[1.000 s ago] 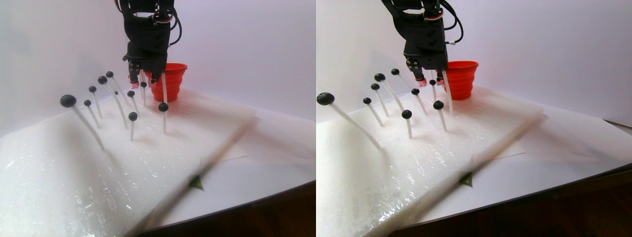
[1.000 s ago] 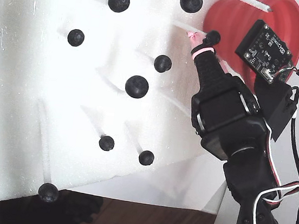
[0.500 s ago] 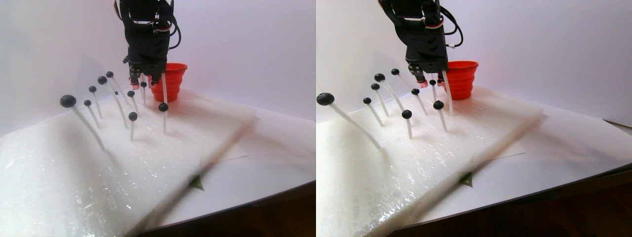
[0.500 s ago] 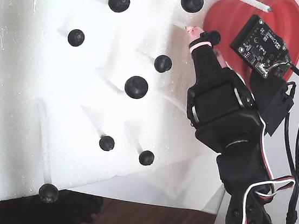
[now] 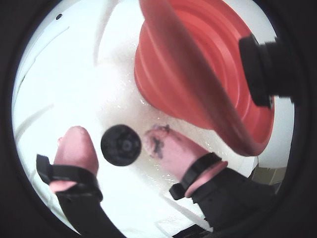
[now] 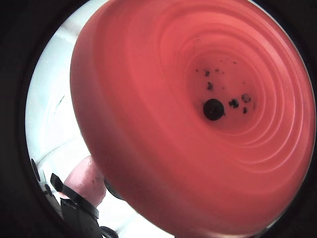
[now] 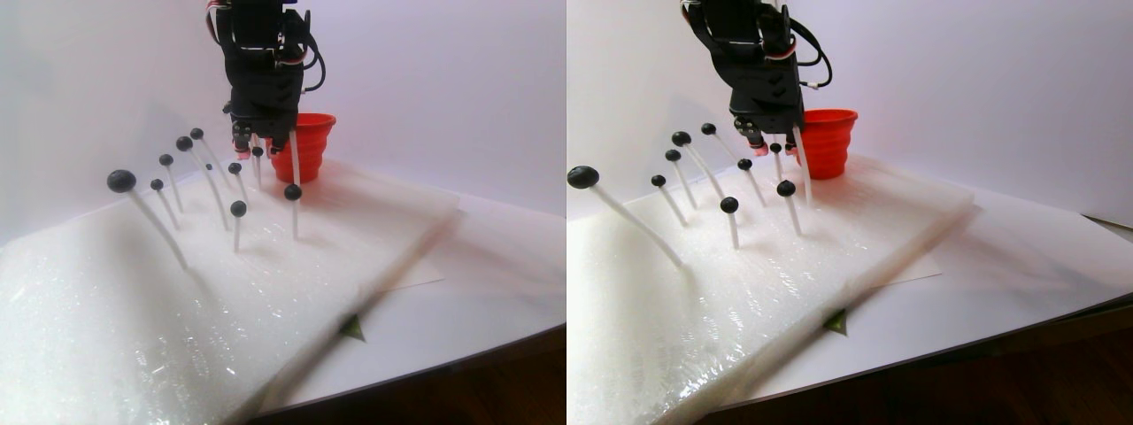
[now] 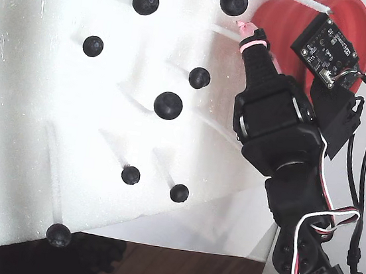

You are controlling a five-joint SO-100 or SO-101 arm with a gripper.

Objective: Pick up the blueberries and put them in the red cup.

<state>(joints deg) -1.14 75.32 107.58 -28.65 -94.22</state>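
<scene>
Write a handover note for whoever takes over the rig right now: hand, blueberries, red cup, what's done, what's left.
Hand: open, fingers either side of a blueberry on its stick, slim gaps showing, right beside the red cup.
Done: one dark ball, apparently a berry, lies in the cup bottom.
Left: close on this one and drop it in, then the eight other blueberries on sticks in the foam sheet.

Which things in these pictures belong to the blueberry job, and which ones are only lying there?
Belong to the job:
- blueberries, on white sticks; one sits between the gripper's open fingers
- red cup, with one dark berry inside

Only there:
- white foam sheet holding the sticks
- small green triangle mark near the foam's edge
</scene>
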